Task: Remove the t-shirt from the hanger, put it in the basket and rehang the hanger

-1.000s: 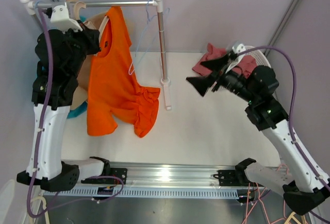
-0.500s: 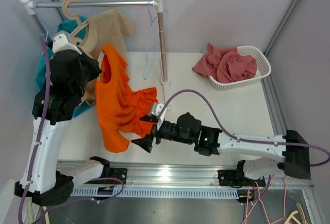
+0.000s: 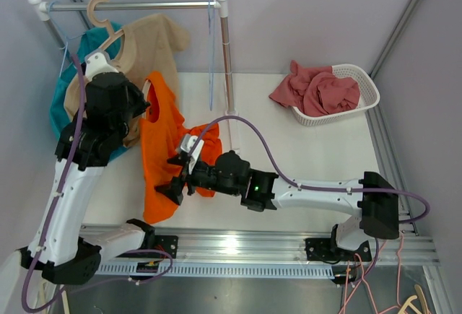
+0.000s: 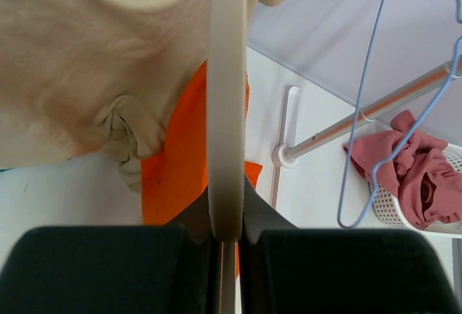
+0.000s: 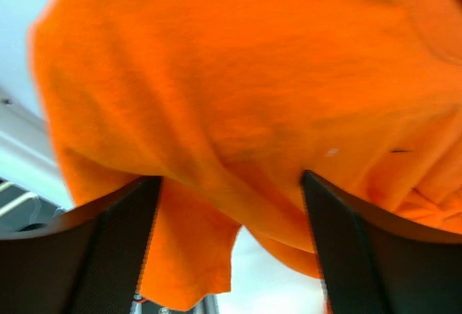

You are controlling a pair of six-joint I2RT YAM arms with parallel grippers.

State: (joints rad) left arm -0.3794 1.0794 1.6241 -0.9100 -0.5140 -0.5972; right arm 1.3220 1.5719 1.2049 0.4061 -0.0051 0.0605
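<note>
Several shirts flank left hand (image 4: pixel 227 236) gripping hanger (image 4: pixel 226 97); right hand (image 5: pixel 231 180) wide, perhaps touching t-shirt (image 5: pixel 216 61).

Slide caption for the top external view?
Left gripper clamps the hanger; open right gripper sits at the orange t-shirt's lower half, beside the rack.

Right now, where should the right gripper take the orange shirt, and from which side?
Probably the loose lower fabric of the shirt, from the right, where the right gripper hovers open: it hangs slack there, below the hanger pinched by the left gripper.
</note>
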